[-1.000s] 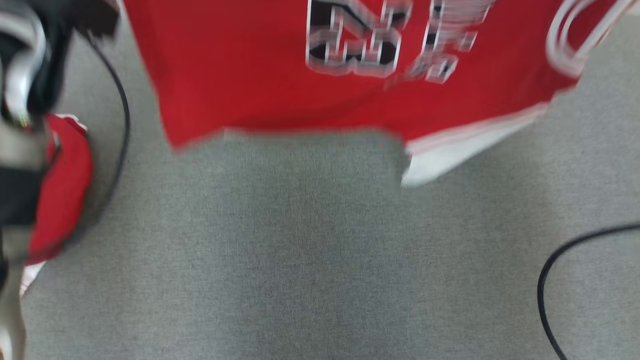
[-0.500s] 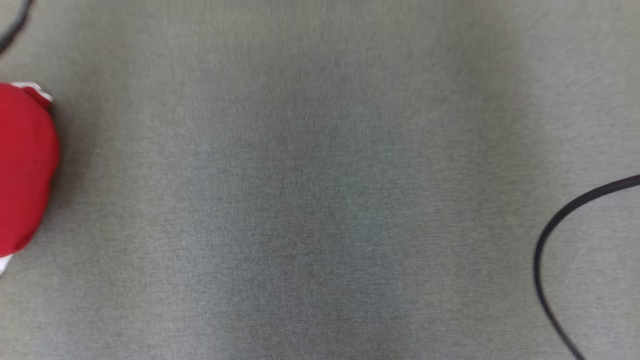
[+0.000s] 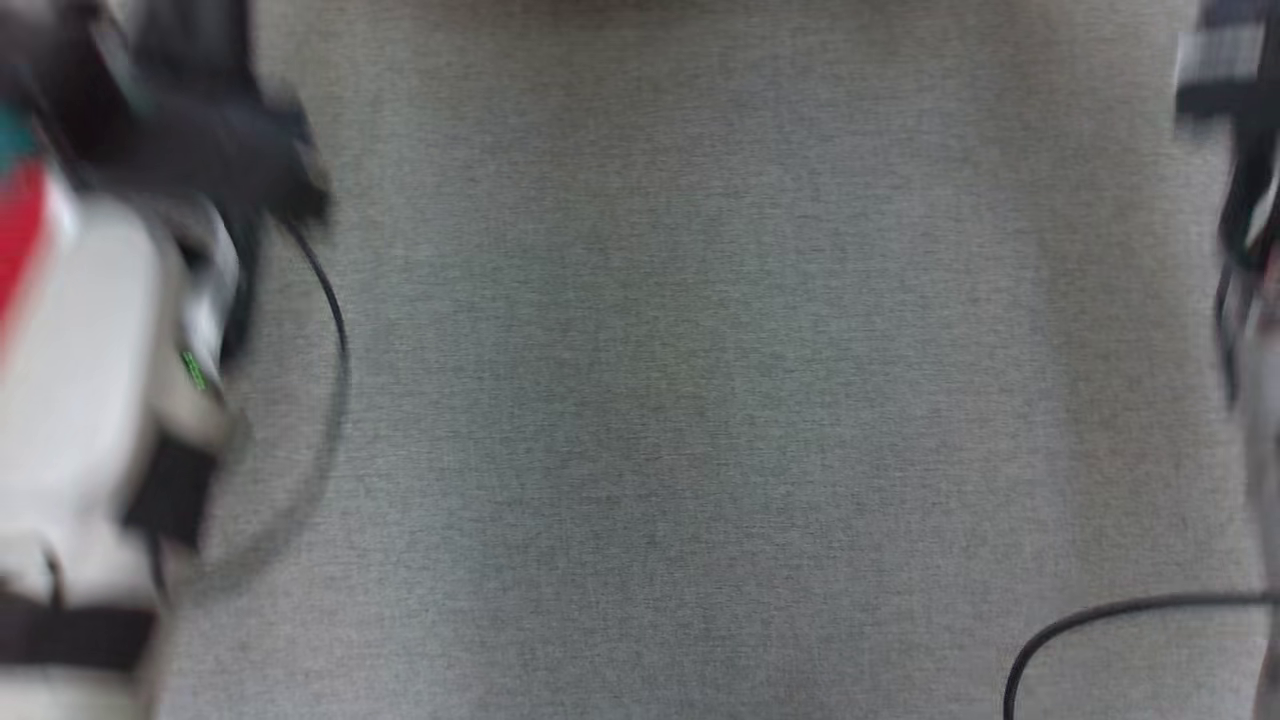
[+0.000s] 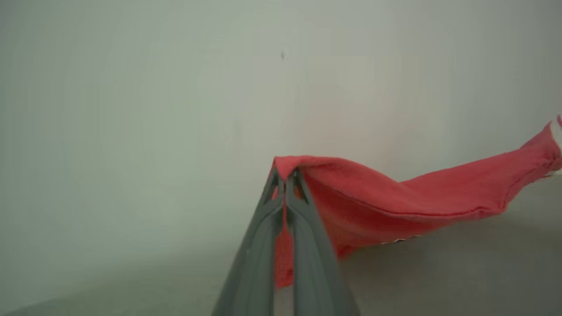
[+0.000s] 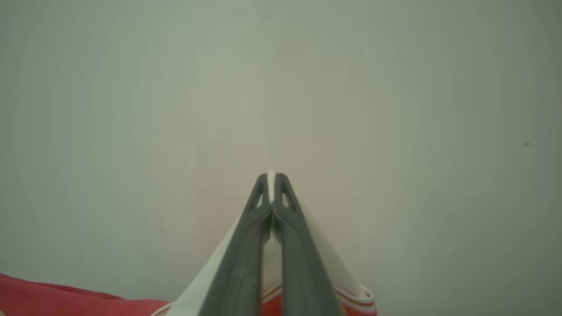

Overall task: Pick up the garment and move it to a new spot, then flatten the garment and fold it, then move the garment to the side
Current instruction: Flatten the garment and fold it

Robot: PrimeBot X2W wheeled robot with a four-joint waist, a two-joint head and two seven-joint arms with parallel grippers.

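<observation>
Over the grey surface (image 3: 700, 350), the red garment (image 4: 395, 197) stretched between the left arm (image 3: 90, 380) and right arm (image 3: 1250, 200), spread wide apart. The left gripper (image 4: 284, 175) was clamped on a red fold, and the right gripper (image 5: 271, 177) pinched the white edge. A black cable (image 3: 1100, 610) curled nearby.

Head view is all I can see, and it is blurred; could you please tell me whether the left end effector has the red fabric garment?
Observer: Yes, in its wrist view the left end effector is shut on a fold of the red fabric garment.
Operator: Thank you. And the right end effector?
Observer: The right end effector is shut on the garment's white edge band.
Operator: Where does the cloth run?
Observer: From the left grip it stretches toward the right edge of the left wrist view.
</observation>
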